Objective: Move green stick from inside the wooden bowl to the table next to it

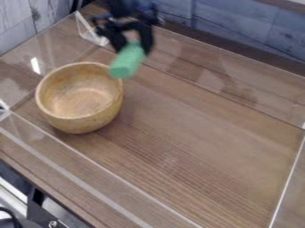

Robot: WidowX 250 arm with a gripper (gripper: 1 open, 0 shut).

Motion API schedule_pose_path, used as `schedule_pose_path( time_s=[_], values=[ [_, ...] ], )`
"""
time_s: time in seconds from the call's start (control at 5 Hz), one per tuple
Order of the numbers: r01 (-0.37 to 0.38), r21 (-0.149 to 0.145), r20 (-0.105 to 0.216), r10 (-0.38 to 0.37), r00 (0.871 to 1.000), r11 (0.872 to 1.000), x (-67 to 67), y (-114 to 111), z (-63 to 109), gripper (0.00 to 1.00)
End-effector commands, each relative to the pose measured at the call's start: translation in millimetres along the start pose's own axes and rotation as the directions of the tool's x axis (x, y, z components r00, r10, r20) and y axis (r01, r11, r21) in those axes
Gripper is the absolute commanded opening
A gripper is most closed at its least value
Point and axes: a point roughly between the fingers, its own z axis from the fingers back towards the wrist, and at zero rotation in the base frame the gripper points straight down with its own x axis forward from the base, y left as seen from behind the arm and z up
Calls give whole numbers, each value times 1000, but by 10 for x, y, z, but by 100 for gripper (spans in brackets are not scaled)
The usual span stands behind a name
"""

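My gripper [128, 40] sits near the top of the frame, a little left of centre, its jaws closed on the upper end of the stick [127, 61]. The picture is blurred there, so I can't make out the fingers themselves, but the green block hangs tilted below the dark hand and nothing else is touching it.

The stick is in the air, clear of the bowl [78, 96]. It hangs above and to the right of the bowl's rim, over bare table [202, 134], not over the bowl's hollow. The bowl sits at centre left and looks empty; I see only pale wood inside it.

So I judge the first half done: the block is gripped, lifted and out of the bowl. What's left is the placing. I'd need to bring the stick down onto the brown wood just right of the bowl, let go, and pull the hand clear. There's plenty of open table to the right and below, with the clear wall [292, 183] well off at the frame's edge.

The stick hangs at a slant, so I expect it to tip over flat when released.
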Motion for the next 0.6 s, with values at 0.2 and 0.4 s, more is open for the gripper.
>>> schedule_pose_path(
  time_s=[0.2,0.4],
  values=[
    [221,16,-19,-221,975,975,-8,-154,-288,0],
    [216,10,-7,-216,976,976,-49,-370,-453,0]
  ],
)
